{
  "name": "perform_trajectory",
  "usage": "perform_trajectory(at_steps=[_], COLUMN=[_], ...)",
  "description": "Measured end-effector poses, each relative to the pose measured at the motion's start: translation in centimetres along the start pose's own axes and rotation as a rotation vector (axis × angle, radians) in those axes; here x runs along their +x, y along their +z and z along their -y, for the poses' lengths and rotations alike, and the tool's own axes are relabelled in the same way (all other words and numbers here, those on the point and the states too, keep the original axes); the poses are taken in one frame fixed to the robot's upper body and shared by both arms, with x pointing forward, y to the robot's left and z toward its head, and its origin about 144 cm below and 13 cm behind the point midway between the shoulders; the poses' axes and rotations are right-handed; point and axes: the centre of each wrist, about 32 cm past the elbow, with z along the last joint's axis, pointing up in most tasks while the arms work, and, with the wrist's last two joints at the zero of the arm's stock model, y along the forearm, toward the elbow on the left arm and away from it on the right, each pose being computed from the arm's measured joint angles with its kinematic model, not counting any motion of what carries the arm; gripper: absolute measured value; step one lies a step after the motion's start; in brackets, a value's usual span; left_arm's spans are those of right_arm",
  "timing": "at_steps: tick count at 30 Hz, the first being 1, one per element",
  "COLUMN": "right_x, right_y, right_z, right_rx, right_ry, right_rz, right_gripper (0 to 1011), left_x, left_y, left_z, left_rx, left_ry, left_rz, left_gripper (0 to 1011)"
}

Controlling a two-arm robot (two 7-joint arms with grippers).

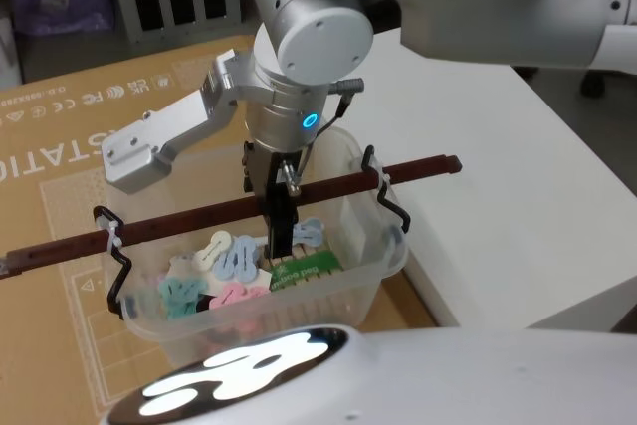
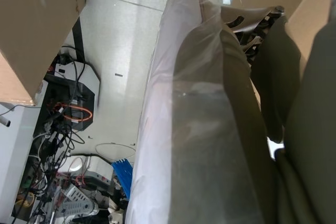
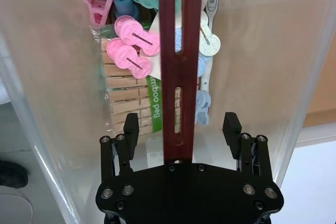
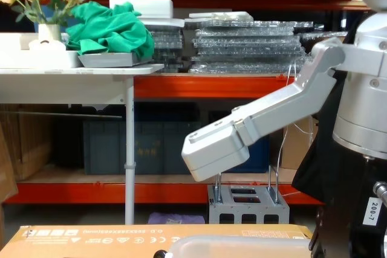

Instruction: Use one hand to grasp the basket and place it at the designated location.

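Silver-grey right arm (image 1: 299, 57), blue-lit wrist ring (image 1: 310, 120), black screw-studded right tool (image 3: 181, 124).

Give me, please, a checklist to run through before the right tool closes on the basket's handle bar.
1. Right tool open: ok, its fingers stand apart.
2. Bar inside the gap: ok, it runs between the fingers, roughly centred and touching neither.
3. Grip point along the bar: ok, the head view shows the tool near the middle.
4. Bar joined to the basket: ok, black hooks hold both ends at the rim. How firmly, cannot tell.
5. Pegs clear of the fingers: ok, they lie below the bar.
6. Drop-off place: cannot tell, nothing marks it.
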Motion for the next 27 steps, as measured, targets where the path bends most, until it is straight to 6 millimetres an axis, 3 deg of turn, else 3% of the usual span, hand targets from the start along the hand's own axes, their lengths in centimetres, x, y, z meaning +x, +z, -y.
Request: perform_trajectory(at_steps=[8,13,15,27], right_x=[-0.1,-0.1,-0.1,0.1], right_y=[-0.6,-0.8,-0.8,-1.4], right_z=[-0.1,0.0,0.1,-0.1], right_rx=[0.004,0.006,0.008,0.013], right_ry=[-0.003,-0.009,-0.012,-0.012], right_rz=[-0.010,-0.014,-0.012,-0.017], right_gripper=[821,670,565,209], left_x=[0.0,0.0,0.0,0.0], left_y=[0.0,0.0,0.0,0.0], left_z=[0.0,0.0,0.0,0.0], left_rx=[0.000,0.000,0.000,0.000], left_ry=[0.000,0.000,0.000,0.000], left_rz=[0.000,0.000,0.000,0.000], left_gripper=[0,0,0,0])
